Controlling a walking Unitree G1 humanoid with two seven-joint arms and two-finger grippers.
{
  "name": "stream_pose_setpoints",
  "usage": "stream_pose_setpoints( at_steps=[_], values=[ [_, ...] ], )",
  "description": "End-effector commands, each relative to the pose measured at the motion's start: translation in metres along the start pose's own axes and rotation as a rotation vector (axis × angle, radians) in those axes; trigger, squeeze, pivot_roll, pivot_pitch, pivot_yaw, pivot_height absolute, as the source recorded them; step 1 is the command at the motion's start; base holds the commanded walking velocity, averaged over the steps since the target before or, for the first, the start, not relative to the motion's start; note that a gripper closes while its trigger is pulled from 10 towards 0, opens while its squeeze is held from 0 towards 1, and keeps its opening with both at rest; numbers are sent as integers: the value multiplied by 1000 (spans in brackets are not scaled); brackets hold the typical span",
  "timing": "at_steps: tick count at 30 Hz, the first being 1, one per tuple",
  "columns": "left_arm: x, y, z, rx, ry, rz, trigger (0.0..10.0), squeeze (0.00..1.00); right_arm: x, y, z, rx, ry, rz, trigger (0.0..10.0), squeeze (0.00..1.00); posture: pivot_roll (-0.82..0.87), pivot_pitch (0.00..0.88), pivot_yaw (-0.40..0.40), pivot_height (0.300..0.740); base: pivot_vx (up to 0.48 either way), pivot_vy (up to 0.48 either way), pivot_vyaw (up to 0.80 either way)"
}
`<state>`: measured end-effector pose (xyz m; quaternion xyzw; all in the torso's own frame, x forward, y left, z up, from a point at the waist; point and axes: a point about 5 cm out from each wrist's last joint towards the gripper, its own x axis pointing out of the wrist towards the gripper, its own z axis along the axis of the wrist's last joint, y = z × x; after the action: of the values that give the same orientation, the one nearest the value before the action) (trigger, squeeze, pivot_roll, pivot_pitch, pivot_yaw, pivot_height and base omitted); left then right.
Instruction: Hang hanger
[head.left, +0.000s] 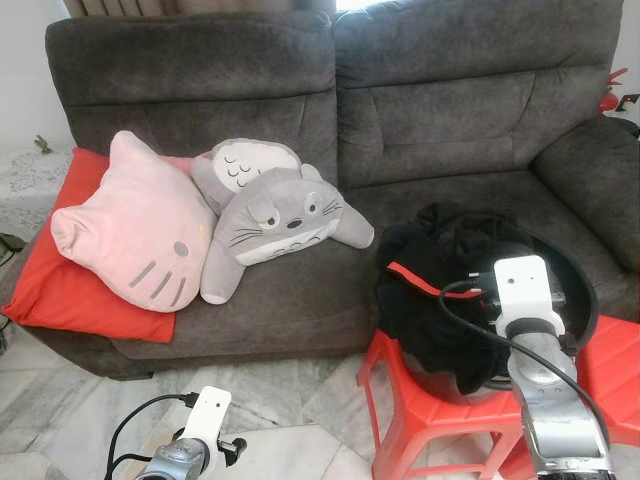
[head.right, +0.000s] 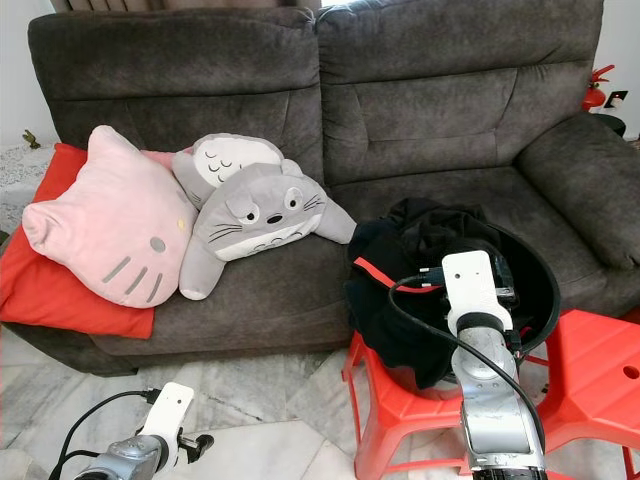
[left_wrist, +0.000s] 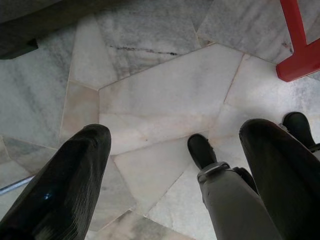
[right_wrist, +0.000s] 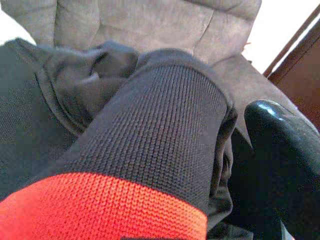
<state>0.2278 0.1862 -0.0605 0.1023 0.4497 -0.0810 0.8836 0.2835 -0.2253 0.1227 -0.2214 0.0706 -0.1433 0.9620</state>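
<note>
Black clothes (head.left: 440, 290) fill the basin (head.left: 585, 290); right gripper (right_wrist: 235, 150) is buried there, jaw state unclear. Left gripper (left_wrist: 175, 175) hangs open, empty. Feel for the hanger, then lift slowly.

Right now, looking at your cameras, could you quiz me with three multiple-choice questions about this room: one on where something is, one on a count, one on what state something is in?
1. Where is the basin of black clothes?
A. on a red stool
B. on the sofa seat
C. on the floor

2. How many plush cushions lie on the sofa?
A. one
B. three
C. five

3. How are the left gripper fingers?
A. shut on a hanger
B. shut on cloth
C. open, pointing at the marble floor

Answers: 1 A, the red stool carries it in front of the sofa. 2 B, one pink cat cushion and two grey ones. 3 C, bare floor shows between them.
</note>
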Motion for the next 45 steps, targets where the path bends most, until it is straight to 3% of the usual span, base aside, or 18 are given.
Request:
stream_pose_setpoints(
  at_steps=[1, 9, 17, 21, 27, 34, 39, 40, 41, 42, 45],
  values=[
    [-1, 5, -3, 24, 18, 7, 10000, 0, -1, 0, -1, 15, -5, -5, 10000, 0, -235, 0, 76, 740, 0, 0, 0],
    [-1, 5, -3, 26, 18, 5, 10000, 0, -12, 13, -12, 262, 117, 44, 10000, 0, -235, 0, 76, 740, 0, 0, 0],
    [-1, 4, -3, 25, 16, 5, 10000, 0, -15, 22, -20, 331, 171, 87, 10000, 0, -240, 0, 74, 740, 0, 0, 0],
    [-1, 4, -3, 25, 16, 5, 10000, 0, -15, 22, -21, 321, 185, 95, 10000, 0, -240, 0, 74, 740, 0, 0, 0],
    [-1, 4, -2, 27, 16, 4, 10000, 0, -14, 11, -26, 261, 191, 10, 10000, 0, -239, 0, 74, 740, 0, 0, 0],
    [-1, 5, -2, 32, 14, 5, 10000, 0, -11, 6, -22, 191, 139, -32, 10000, 0, -236, 0, 75, 740, 0, 0, 0],
    [-1, 5, -2, 37, 14, 3, 10000, 0, -7, 8, -17, 88, 82, -20, 10000, 0, -236, 0, 75, 740, 0, 0, 0],
    [-1, 5, -2, 38, 14, 3, 10000, 0, -6, 8, -16, 92, 78, -20, 7882, 0, -236, 0, 75, 740, 0, 0, 0],
    [-1, 5, -2, 38, 13, 3, 10000, 0, -6, 8, -16, 95, 75, -19, 7882, 0, -236, 0, 75, 740, 0, 0, 0],
    [-1, 5, -2, 37, 13, 3, 10000, 0, -5, 8, -15, 96, 70, -19, 0, 0, -236, 0, 75, 740, 0, 0, 0],
    [-1, 5, -2, 37, 12, 4, 10000, 0, -5, 7, -13, 92, 61, -24, 0, 0, -236, 0, 75, 740, 0, 0, 0]
  ],
)
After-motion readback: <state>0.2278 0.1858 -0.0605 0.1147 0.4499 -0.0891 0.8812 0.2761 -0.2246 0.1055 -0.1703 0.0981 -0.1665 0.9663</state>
